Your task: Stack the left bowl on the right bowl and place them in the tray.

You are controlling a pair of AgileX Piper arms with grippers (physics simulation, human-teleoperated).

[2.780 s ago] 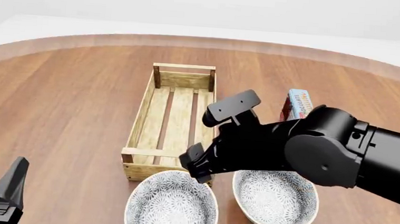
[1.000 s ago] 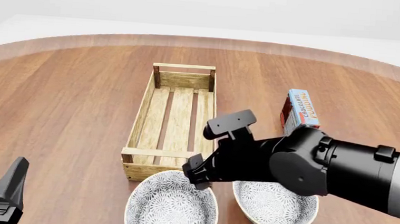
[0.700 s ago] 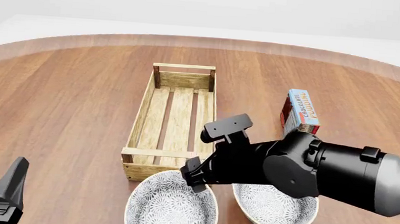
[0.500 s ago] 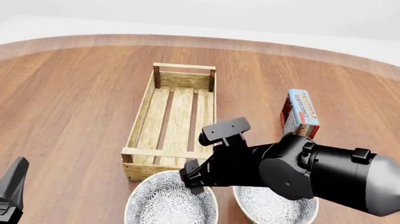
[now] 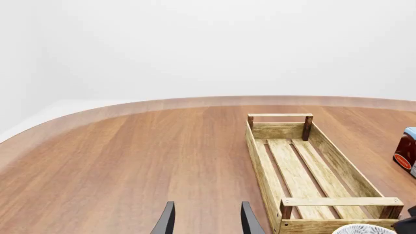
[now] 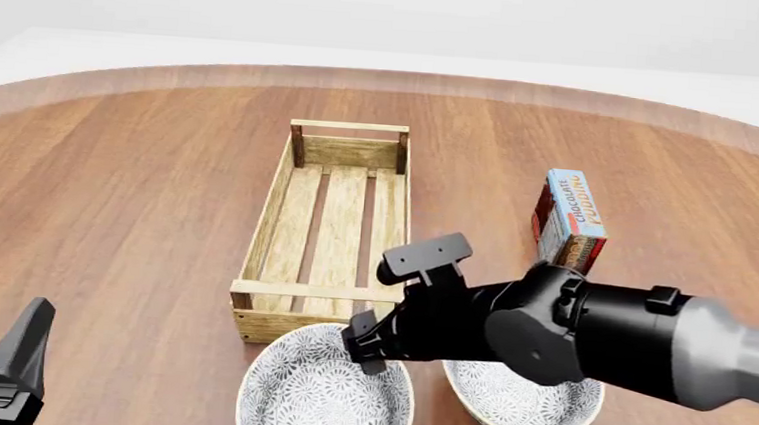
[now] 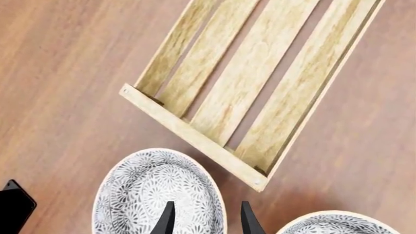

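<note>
Worktop: we recorded a brown wood-grain worktop (image 6: 126,205) with a curved far edge and a paler band along that edge.
Room: we saw only a plain white backdrop behind the worktop; no walls or fittings could be made out.
Tray: the tray (image 6: 329,229), a long light-wood crate with three bottom slats and low rail sides, lay lengthwise near the middle of the worktop, running away from the arms.
Left bowl: the left bowl (image 6: 324,394), white with a grey floral pattern, sat upright on the worktop just in front of the tray's near end.
Right bowl: the right bowl (image 6: 521,395), of the same pattern, sat beside it to the right, apart from it and partly hidden by the right arm.
Carton: a small blue-and-red carton (image 6: 570,222) stood to the right of the tray, well apart from it.
Right tool: the right tool (image 7: 204,219) hung over the far rim of the left bowl, its two dark fingers parted with the rim showing between them; we could not tell whether they touched the bowl.
Left tool: the left tool (image 5: 204,222) stood at the near left of the worktop, fingers spread and holding nothing, well apart from both bowls.
</note>
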